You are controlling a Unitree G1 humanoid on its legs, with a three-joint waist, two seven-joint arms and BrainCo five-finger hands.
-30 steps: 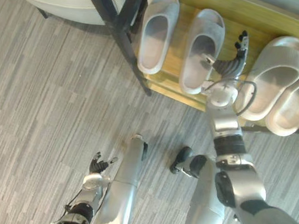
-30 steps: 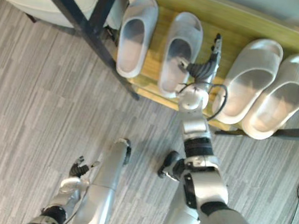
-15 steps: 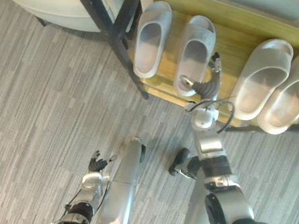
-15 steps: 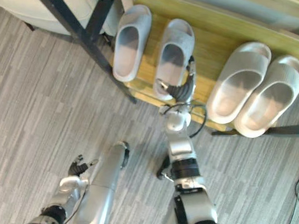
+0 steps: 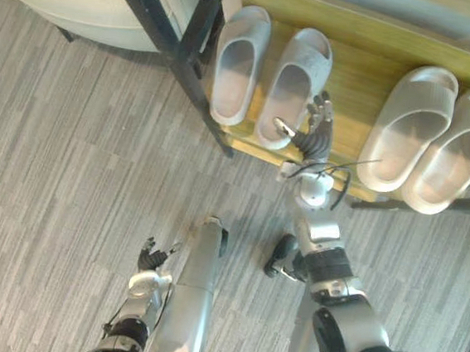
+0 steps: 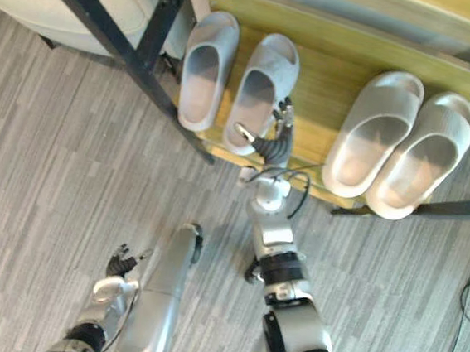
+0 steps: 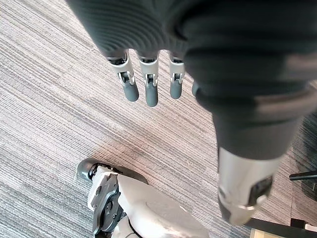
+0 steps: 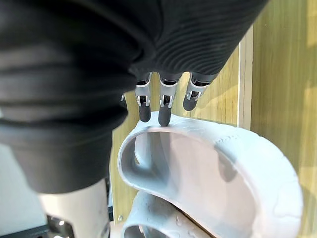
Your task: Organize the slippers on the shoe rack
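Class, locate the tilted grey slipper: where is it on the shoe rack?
In the left eye view, the tilted slipper lies second from left on the shoe rack, between its mate and the right hand.

Bright, even light with soft, faint shadows.

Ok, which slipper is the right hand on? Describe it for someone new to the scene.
On the wooden shelf, two grey slippers lie left of a larger cream pair. It is the grey slipper nearer that pair, touched by the right hand, and it lies slanted while its grey neighbour lies straighter.
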